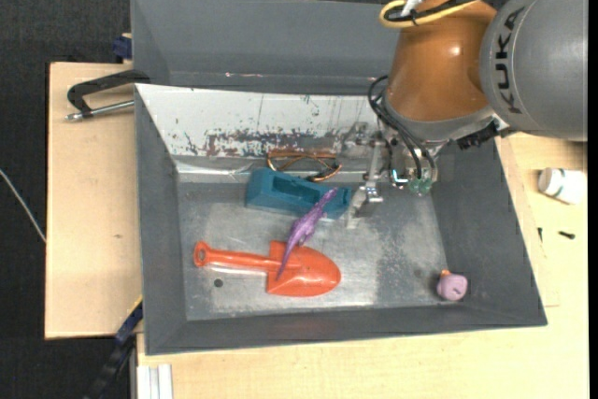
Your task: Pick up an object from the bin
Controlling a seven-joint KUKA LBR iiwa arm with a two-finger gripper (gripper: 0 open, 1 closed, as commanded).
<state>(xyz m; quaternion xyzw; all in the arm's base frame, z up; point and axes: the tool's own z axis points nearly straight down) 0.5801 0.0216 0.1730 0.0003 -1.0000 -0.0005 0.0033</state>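
So five things: one blue block [278, 192], one purple strip [306, 231], one orange scoop [301, 274], one pink lump [452, 286] lower right, one pair of brown-rimmed glasses behind the block. Gripper [363, 202] sits center-right by the strip's upper tip, maybe touching; can't tell if it's open or closed.

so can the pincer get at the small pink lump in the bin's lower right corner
Probably yes: the small pink lump lies alone, nothing on it, well apart from the orange plastic shovel; only the bin's sloping wall stands close.
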